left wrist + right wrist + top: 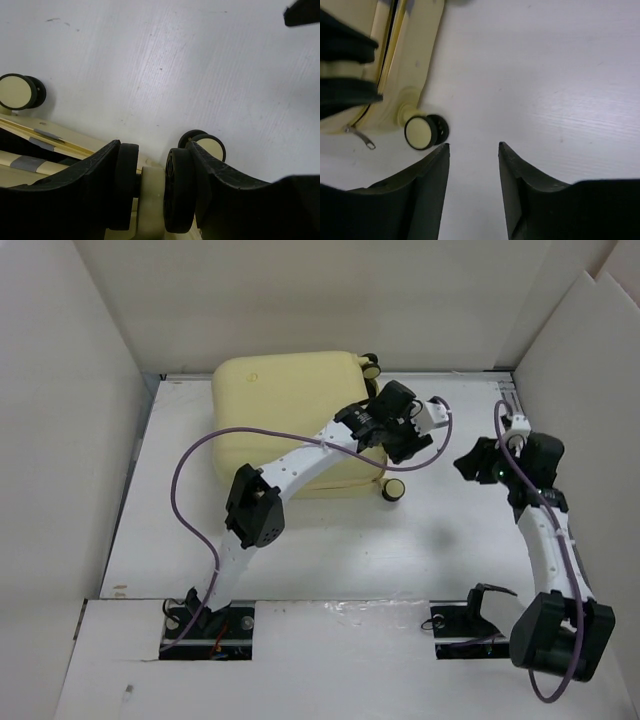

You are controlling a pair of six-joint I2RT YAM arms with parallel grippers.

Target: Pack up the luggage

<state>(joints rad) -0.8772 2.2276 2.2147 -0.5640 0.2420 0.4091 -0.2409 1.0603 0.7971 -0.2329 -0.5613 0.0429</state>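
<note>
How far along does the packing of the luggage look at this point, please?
Done: the luggage lies flat, lid down. In hand: the left gripper clamps its wheel end. Left: its seam looks slightly open, so closing seems to remain; the right gripper hangs open, empty.

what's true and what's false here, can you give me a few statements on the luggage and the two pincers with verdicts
1. The luggage lies flat on the table. True.
2. The left pincer is clamped on a wheel at the luggage's edge. True.
3. The right pincer holds a wheel as well. False: it is open over bare table, with nothing between its fingers.
4. The right arm reaches across the luggage. False: only the left arm does; the right arm stands clear, off to the luggage's right.
</note>
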